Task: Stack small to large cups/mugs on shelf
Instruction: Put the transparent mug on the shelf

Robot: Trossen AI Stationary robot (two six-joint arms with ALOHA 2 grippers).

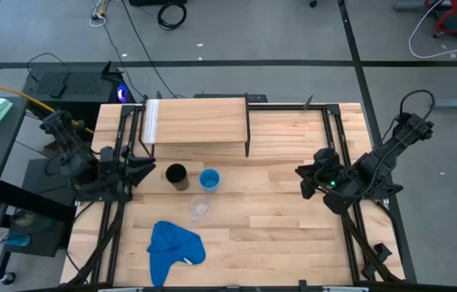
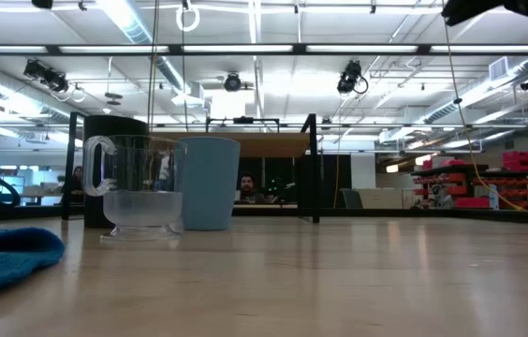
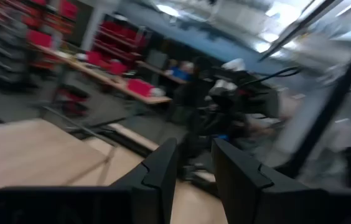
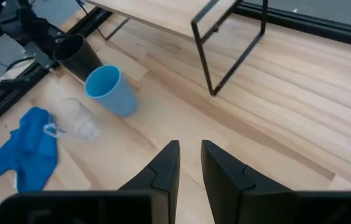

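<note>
Your left tool (image 1: 143, 169) is raised high above the table, fingers parted with a narrow gap and gripping nothing. The light-blue cup (image 1: 209, 178) and the clear cup (image 1: 199, 208) stand upright on the counter (image 1: 293, 219) in front of the shelf (image 1: 200, 122). Your right tool (image 1: 305, 180), likewise parted and empty, waits well apart; the left arm is clearly nearer.

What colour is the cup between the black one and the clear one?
Light blue cup, open top and plain sides; the right wrist view shows it best.

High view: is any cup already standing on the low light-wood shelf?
No; the black cylindrical cup, light-blue cup and clear glass mug all stand on the wooden tabletop before the shelf.
</note>
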